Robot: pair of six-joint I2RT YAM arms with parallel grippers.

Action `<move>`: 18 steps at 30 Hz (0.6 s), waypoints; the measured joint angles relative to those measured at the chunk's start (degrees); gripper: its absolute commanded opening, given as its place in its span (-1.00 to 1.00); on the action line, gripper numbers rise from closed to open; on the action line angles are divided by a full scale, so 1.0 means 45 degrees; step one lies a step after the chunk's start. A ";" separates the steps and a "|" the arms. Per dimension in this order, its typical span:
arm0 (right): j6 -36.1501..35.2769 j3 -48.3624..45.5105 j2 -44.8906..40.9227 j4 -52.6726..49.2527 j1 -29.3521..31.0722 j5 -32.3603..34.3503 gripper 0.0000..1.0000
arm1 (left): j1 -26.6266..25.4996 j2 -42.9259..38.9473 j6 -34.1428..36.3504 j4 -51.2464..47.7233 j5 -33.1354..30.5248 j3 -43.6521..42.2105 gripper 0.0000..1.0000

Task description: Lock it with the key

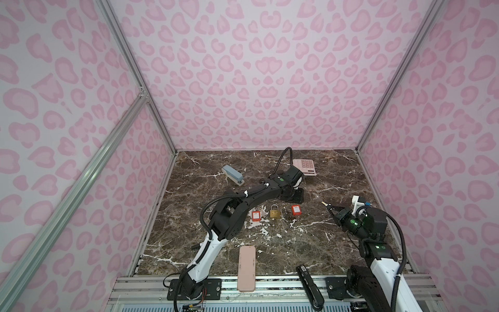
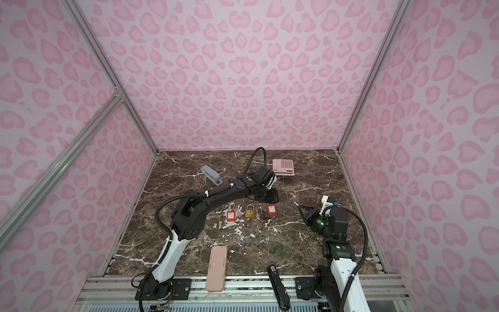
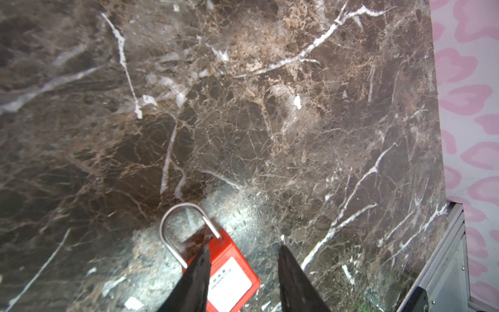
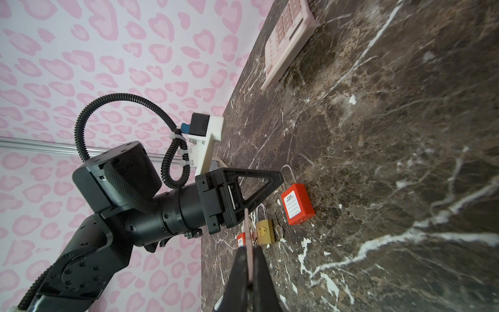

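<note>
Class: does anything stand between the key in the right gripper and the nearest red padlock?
Nothing visible does: bare marble lies between the key and that red padlock; the left gripper is at its shackle end.

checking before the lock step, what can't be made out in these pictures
Thin piece in the right gripper: edge-on in the right wrist view, tiny in top views; key or not, unclear.
Red padlock at the left gripper: left wrist view, body cut by the picture edge, part behind a finger.
Its label print: blurred, unreadable.

The left arm is stretched forward, the left gripper parted; the right gripper is held raised, pinched closed.
</note>
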 measured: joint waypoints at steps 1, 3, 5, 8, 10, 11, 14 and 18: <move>0.0000 0.0000 -0.0010 0.0000 0.0000 0.0000 -1.00 | 0.0015 0.0029 0.0000 -0.0019 -0.0005 0.0024 -0.12; 0.0000 0.0000 -0.0024 0.0000 0.0000 0.0000 -1.00 | 0.0010 0.0087 0.0000 -0.0092 -0.0005 0.0044 -0.12; 0.0000 0.0000 -0.0024 -0.0005 0.0000 0.0000 -1.00 | -0.0005 0.0160 0.0010 -0.0204 0.0015 0.0049 -0.12; 0.0005 0.0000 -0.0029 -0.0005 0.0000 0.0000 -1.00 | -0.0010 0.0228 0.0097 -0.0296 0.0117 0.0121 -0.12; 0.0005 0.0000 -0.0029 -0.0005 0.0000 0.0000 -1.00 | -0.0010 0.0267 0.0117 -0.0321 0.0214 0.0223 -0.12; 0.0005 0.0000 -0.0029 -0.0005 0.0000 0.0000 -1.00 | -0.0010 0.0321 0.0151 -0.0330 0.0257 0.0301 -0.12; 0.0005 -0.0005 -0.0049 -0.0005 0.0000 0.0000 -1.00 | -0.0010 0.0510 0.0180 -0.0500 0.0330 0.0457 -0.10; 0.0010 -0.0005 -0.0063 -0.0010 -0.0015 -0.0005 -1.00 | -0.0010 0.0680 0.0180 -0.0845 0.0277 0.0733 -0.09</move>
